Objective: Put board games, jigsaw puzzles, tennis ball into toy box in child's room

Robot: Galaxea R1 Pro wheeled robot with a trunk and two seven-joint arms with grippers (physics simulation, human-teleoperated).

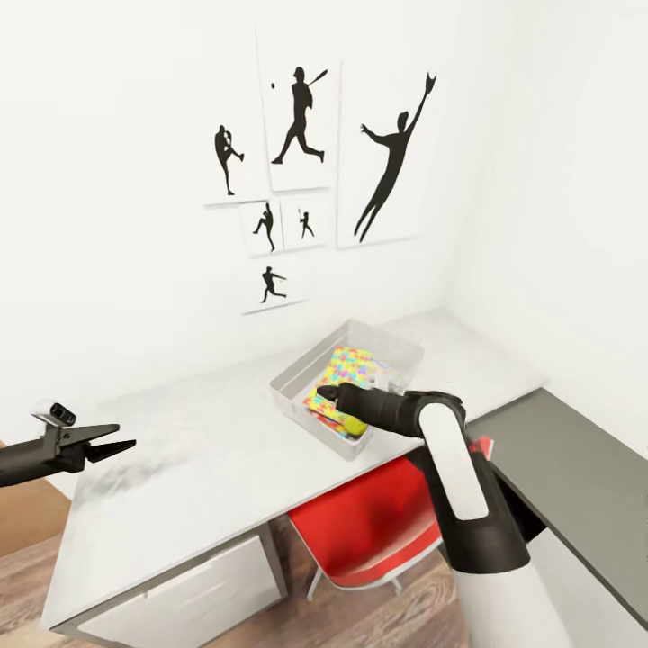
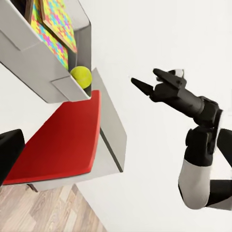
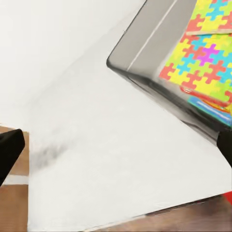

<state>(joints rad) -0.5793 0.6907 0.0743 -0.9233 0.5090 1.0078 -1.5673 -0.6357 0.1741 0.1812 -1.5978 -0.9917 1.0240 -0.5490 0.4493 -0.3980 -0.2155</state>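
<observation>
The light grey toy box stands on the white-grey table by the wall. A jigsaw puzzle lies on top inside it, and a second puzzle board overlaps the first, with colourful box edges beneath. The tennis ball rests in the box's near corner, free of any fingers. My right gripper hangs open just above that corner, holding nothing. My left gripper is open over the table's left end, far from the box.
A red chair is tucked under the table just below the toy box. White drawers sit under the table's left part. A dark grey counter runs along the right wall. Silhouette posters hang on the wall behind.
</observation>
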